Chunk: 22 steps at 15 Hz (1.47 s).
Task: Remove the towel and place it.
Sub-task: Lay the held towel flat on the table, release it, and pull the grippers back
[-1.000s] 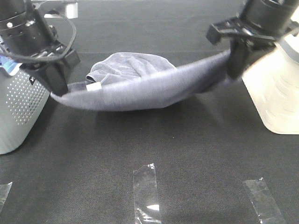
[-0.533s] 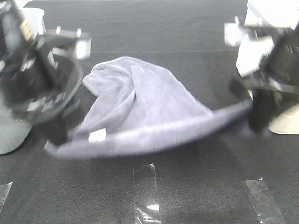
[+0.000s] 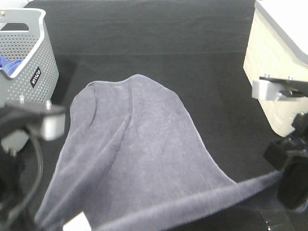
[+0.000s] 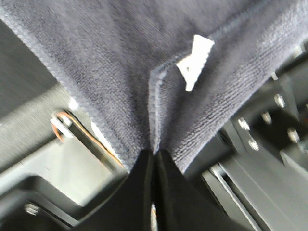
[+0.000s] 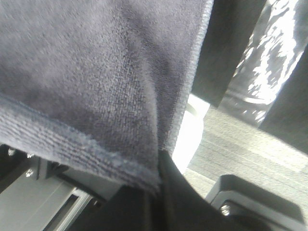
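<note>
Exterior high: likely placing step, towel (image 3: 139, 159) spread over tabletop (image 3: 159, 43) | left fingers (image 4: 139, 202) and right fingers (image 5: 178, 202) clamped on its near corners | next: lower, release.

Inspection of the surroundings: a grey perforated basket (image 3: 29, 57) is standing at the far left on the black table covering (image 3: 154, 33). A bright blue cloth (image 3: 5, 65) is lying inside it, showing just over the rim. A small dark label (image 3: 35, 78) is sitting on the basket's wall. A cream bin (image 3: 269, 67) is standing at the far right, well apart from the basket.
</note>
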{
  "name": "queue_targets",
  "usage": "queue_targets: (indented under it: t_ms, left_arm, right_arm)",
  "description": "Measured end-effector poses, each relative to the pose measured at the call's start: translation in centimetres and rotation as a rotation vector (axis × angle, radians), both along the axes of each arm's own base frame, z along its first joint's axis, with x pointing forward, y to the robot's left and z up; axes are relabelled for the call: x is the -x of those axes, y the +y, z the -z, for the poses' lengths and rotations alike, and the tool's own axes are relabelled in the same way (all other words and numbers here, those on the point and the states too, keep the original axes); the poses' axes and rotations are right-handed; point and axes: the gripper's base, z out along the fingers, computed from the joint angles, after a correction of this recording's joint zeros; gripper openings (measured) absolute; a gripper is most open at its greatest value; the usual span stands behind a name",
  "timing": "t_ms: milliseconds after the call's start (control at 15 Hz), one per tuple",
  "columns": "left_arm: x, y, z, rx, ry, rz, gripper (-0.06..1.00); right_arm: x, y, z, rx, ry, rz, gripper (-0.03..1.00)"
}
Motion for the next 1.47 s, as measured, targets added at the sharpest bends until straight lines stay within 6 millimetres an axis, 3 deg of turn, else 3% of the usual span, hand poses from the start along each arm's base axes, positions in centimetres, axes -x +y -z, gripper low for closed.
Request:
queue_targets:
  t_ms: [267,667,800,1000,1067,1133,1467]
  left_arm:
    - [1.8,-0.9,0.4,-0.017,0.035,0.023,0.0]
    - [2.0,-1.0,0.4,-0.018,0.042,0.012,0.01]
    - [2.0,-1.0,0.3,-0.016,0.048,0.008,0.14]
    - [2.1,-1.0,0.3,-0.016,0.051,0.007,0.55]
    - [2.0,-1.0,0.3,-0.017,0.05,0.008,0.58]
    - [2.0,-1.0,0.4,-0.019,0.046,0.009,0.59]
    - [0.3,-0.2,0.7,-0.112,-0.124,-0.058,0.6]
  right_arm:
    - [1.3,-0.2,0.7,-0.017,0.041,0.012,0.0]
    - [1.3,-0.2,0.8,-0.022,0.043,0.006,0.01]
    - [1.3,-0.1,0.8,-0.035,0.048,0.013,0.13]
    - [1.8,0.2,1.1,-0.066,0.083,0.034,0.49]
    - [1.9,0.1,1.3,-0.065,0.093,0.034,0.66]
    - [2.0,0.1,1.3,-0.064,0.096,0.034,0.71]
    - [1.8,0.0,1.4,-0.058,0.069,0.023,0.76]
